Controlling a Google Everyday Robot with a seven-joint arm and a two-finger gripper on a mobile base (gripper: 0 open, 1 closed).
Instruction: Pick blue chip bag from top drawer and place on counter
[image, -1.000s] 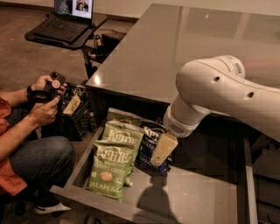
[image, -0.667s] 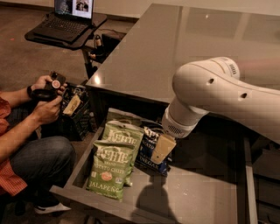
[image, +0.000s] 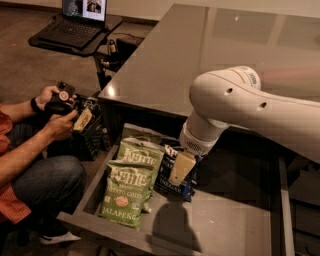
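Observation:
The blue chip bag (image: 169, 181) stands tilted in the open top drawer (image: 225, 220), to the right of the green bags, its top against the gripper. My gripper (image: 180, 169) hangs from the white arm (image: 235, 102) and sits right at the bag's upper front, covering part of it. The bag's lower edge rests on the drawer bottom. The counter (image: 200, 55) stretches behind and above the drawer, with the arm reaching over its front edge.
Two green jalapeno chip bags (image: 127, 195) (image: 142, 150) lie at the drawer's left. A seated person (image: 40, 170) holding a controller (image: 60, 97) is at the left. A laptop (image: 80, 20) sits on a black stand at the far left.
The white arm has shifted slightly to the left over the drawer. The blue bag and the green bags have stayed where they were.

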